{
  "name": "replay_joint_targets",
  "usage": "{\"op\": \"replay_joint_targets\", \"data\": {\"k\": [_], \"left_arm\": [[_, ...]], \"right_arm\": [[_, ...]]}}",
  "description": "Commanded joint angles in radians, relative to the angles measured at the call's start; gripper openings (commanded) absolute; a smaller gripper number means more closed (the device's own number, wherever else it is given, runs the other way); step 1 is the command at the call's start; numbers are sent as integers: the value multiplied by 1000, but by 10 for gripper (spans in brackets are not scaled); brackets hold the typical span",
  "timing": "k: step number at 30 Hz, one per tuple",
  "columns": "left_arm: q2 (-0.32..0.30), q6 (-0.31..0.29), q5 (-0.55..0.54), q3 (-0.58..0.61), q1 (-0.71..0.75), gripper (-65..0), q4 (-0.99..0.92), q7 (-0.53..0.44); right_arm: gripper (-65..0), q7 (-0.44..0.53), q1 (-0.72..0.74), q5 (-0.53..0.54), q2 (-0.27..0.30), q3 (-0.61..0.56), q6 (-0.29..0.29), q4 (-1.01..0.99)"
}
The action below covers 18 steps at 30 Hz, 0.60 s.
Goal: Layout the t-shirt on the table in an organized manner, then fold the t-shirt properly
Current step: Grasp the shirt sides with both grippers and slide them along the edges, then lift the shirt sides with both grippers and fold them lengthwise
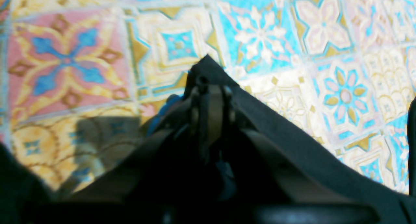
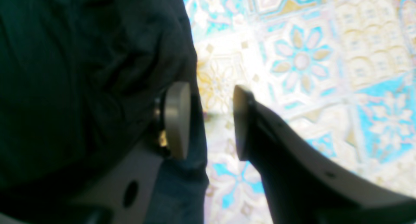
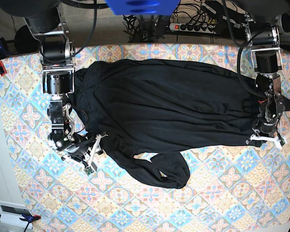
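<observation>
We see the shirt [image 3: 169, 111] spread across the table [image 3: 222, 193], our left gripper [image 1: 211, 87] clamped on its corner while our right gripper [image 2: 211, 123] stands open beside its edge.

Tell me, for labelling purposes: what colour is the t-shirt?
Plain solid black t-shirt, no print; clearest in the base view.

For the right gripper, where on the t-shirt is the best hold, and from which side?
Probably the t-shirt's bunched edge beside the right gripper, approached from the table side. In the right wrist view one finger already lies against the cloth with the jaws open, and the raised folds there give a lip to pinch.
</observation>
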Motion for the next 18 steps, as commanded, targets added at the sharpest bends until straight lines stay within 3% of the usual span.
{"op": "replay_joint_targets", "data": {"k": [1,8,15,18], "left_arm": [[-21,-6,0,-12,-14,-650,20,-19],[-21,-6,0,-26,-4,-650,23,-19],[-21,-6,0,-24,-6,-650,23,-19],[-19,-6,0,-24,-11,-650,23,-19]], "right_arm": [[-408,17,37,11,7,4,-2,-8],[-402,91,44,12,7,4,1,-148],[-404,92,44,12,7,4,56,-157],[-455,92,44,14,7,4,88,-159]]}}
